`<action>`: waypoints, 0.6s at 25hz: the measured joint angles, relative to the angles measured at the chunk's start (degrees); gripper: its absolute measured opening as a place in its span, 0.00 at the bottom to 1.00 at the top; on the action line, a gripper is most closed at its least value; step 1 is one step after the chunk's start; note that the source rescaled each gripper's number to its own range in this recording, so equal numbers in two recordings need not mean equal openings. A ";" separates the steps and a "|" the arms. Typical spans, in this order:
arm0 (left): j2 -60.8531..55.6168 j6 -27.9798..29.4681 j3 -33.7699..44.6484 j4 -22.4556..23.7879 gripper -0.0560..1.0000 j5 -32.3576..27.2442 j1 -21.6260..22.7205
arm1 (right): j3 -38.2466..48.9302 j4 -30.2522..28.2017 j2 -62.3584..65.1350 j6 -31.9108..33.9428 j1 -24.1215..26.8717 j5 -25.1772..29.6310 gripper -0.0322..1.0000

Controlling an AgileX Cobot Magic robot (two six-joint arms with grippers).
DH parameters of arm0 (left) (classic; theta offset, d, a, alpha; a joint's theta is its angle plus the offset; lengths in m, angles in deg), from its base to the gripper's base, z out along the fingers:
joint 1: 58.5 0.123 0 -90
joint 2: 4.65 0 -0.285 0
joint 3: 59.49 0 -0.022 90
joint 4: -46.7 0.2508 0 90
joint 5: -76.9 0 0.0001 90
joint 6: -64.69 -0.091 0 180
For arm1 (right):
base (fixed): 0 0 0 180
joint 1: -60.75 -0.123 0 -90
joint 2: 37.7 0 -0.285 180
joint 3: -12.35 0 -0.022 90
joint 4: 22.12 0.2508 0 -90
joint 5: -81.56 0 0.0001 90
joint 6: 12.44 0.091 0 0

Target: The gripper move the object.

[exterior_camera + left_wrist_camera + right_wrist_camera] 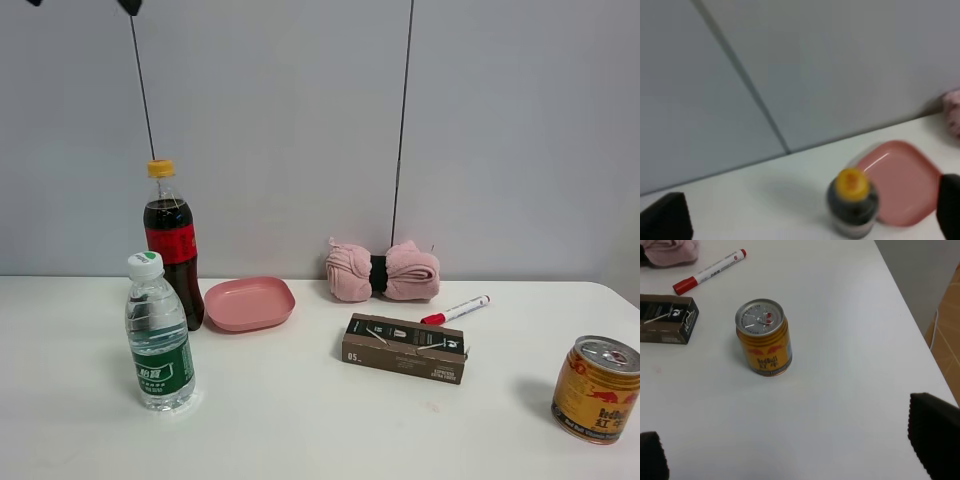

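Pink dish point(249, 303) bare, at 9 o'clock of rolled pink towel point(382, 271). Left gripper point(805, 220) released over cola bottle point(852, 202); right gripper point(790, 455) released.

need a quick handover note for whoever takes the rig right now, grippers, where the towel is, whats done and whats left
Left gripper: jaws wide open, empty, above the cola bottle beside the pink dish.
Right gripper: jaws apart, empty, over the table near the gold can.
Pink rolled towel: at the back of the table by the wall, behind the brown box and the red marker. Neither gripper touches it.
Done: nothing visible yet.
Left: reach the towel, grip it and move it.
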State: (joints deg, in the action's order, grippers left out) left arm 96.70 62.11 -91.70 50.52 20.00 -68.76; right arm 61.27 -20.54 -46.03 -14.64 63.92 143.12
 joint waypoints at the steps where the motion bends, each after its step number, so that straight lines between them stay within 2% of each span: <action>1: -0.22 -1.33 0.00 -1.16 1.00 -1.15 2.45 | 0.00 0.00 0.00 0.00 0.00 0.00 1.00; 6: -1.62 -2.96 0.00 -5.05 1.00 -7.89 11.72 | 0.00 0.00 0.00 0.00 0.00 0.00 1.00; 8: -3.31 -3.09 1.67 -6.68 1.00 -8.37 14.24 | 0.00 0.00 0.00 0.00 0.00 0.00 1.00; 10: -6.34 -3.32 5.61 -7.84 1.00 -6.94 16.37 | 0.00 0.00 0.00 0.00 0.00 0.00 1.00; 15: -19.40 -3.32 22.56 -8.80 1.00 2.33 19.79 | 0.00 0.00 0.00 0.00 0.00 0.00 1.00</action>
State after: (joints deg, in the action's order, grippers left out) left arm 77.30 58.79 -69.14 41.73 22.33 -48.97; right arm 61.27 -20.54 -46.03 -14.64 63.92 143.12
